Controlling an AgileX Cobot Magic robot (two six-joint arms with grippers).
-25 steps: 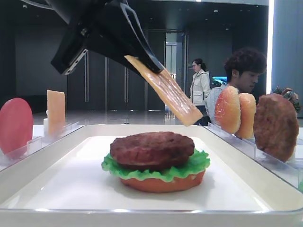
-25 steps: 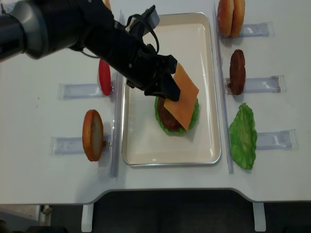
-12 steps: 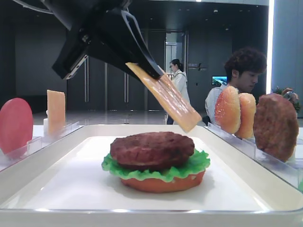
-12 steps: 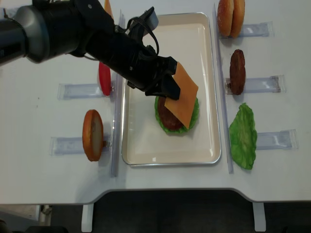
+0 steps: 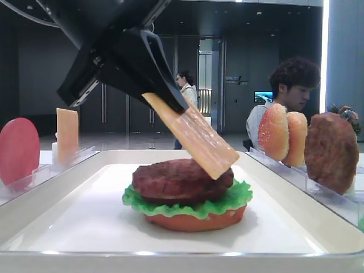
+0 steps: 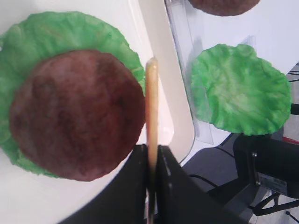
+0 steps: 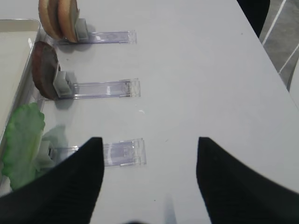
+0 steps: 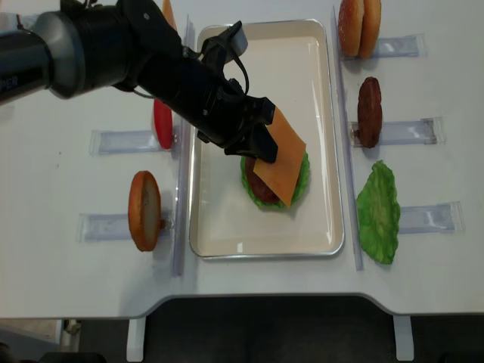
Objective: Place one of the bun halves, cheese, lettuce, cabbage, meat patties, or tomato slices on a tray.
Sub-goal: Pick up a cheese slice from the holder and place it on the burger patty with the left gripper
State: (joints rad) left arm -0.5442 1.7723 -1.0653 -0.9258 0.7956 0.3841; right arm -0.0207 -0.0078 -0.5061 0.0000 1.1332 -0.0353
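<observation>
While the left gripper (image 8: 257,144) pinches one edge of the cheese (image 8: 278,156), its jaws closed tight on the slice, the slice hangs tilted over the part-built stack in the middle of the tray (image 8: 219,219). Low side view: the free lower corner of the cheese sits just above, perhaps grazing, the patty (image 5: 182,179); contact cannot be confirmed. Left wrist view: slice seen edge-on, beside the patty's right rim, with lettuce (image 6: 28,42) spread beneath the patty. Bun half (image 5: 196,220) at the bottom of the stack, flat on the tray floor.

Step in hand, as judged: laying cheese onto the patty. Next move likely calls for lowering and levelling the slice so it centres on the patty, then parting the jaws to release.

Right gripper (image 7: 149,182) parked over the right side of the table, jaws part open, holding nothing. Spare lettuce leaf (image 8: 378,212), spare patty (image 8: 369,111) and two bun halves (image 8: 358,28) stand in holders along the tray's right edge.
</observation>
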